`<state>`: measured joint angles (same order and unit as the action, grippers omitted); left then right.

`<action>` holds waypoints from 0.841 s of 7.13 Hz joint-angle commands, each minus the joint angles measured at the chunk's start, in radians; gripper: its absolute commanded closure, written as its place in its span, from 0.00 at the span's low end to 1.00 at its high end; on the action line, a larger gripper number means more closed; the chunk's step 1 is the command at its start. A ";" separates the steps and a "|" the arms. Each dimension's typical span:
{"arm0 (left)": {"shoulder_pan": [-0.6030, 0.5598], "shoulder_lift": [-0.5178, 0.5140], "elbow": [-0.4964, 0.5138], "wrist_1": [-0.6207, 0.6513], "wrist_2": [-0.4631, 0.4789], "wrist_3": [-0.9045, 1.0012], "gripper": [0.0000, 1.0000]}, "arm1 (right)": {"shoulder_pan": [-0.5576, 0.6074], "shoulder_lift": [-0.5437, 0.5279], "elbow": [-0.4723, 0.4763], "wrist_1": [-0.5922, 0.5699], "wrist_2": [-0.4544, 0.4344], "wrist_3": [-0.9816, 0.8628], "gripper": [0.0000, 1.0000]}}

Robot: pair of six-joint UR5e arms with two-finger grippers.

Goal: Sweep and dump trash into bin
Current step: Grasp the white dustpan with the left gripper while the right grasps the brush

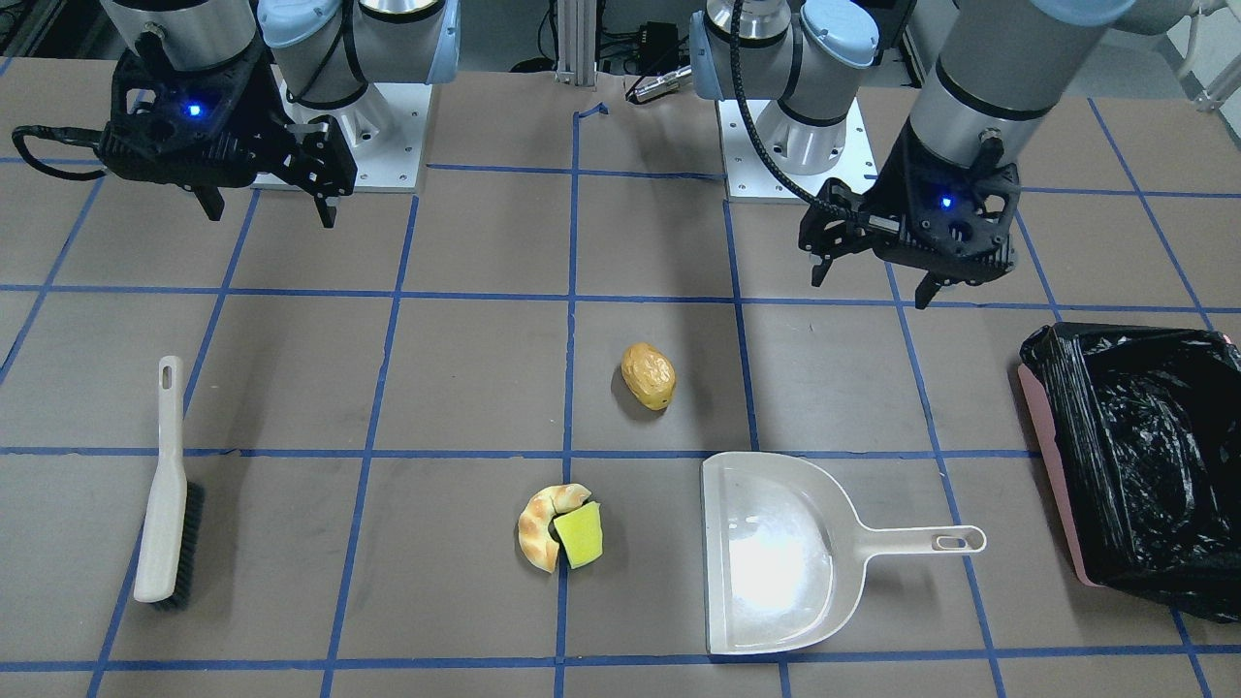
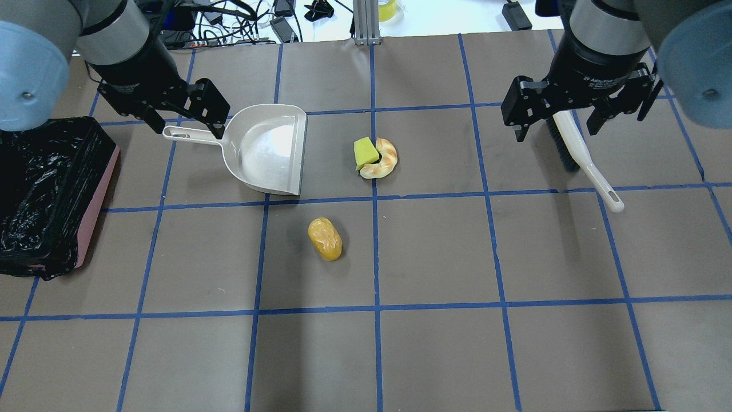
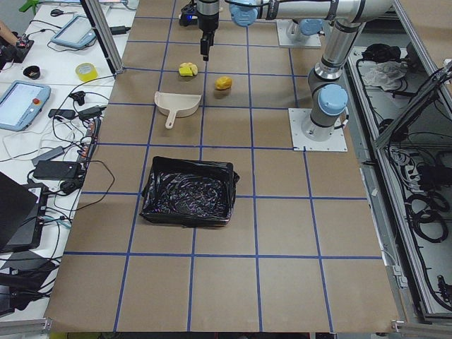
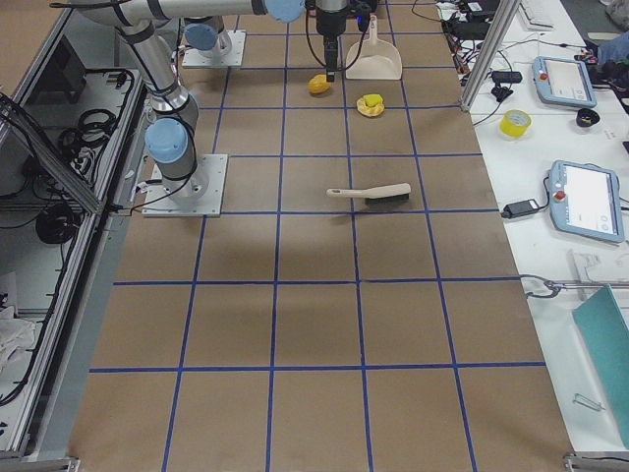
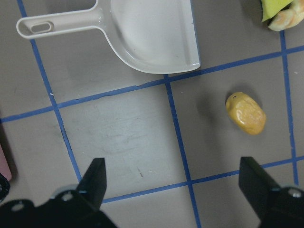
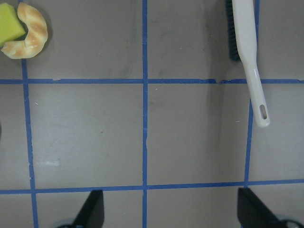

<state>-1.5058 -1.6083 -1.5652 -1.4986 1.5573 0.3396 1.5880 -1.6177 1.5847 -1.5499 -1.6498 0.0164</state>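
Observation:
The golden-brown potato (image 1: 649, 375) lies near the table's middle and also shows in the left wrist view (image 5: 246, 113). The tan croissant (image 1: 536, 528) curls around the yellow-green sponge wedge (image 1: 579, 535), touching it. They also show in the right wrist view, croissant (image 6: 34, 33) and sponge (image 6: 8, 21). The pink bin (image 1: 1052, 475) with its black bag stands at the table's end on my left side. My left gripper (image 1: 873, 288) hangs open and empty above the table, near the dustpan handle in the overhead view. My right gripper (image 1: 269, 213) hangs open and empty near the brush.
A cream-white dustpan (image 1: 776, 553) lies empty between the trash and the bin, its handle toward the bin. A cream brush (image 1: 165, 485) with dark bristles lies flat on my right side. Blue tape lines grid the brown table.

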 commanded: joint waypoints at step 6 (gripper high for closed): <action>0.079 -0.272 -0.013 0.251 0.006 1.396 0.00 | -0.337 0.214 0.217 -0.550 0.022 -0.635 0.00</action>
<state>-1.4473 -1.8224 -1.5788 -1.3247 1.5628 1.4910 1.2972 -1.4366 1.7266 -1.9543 -1.6326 -0.5057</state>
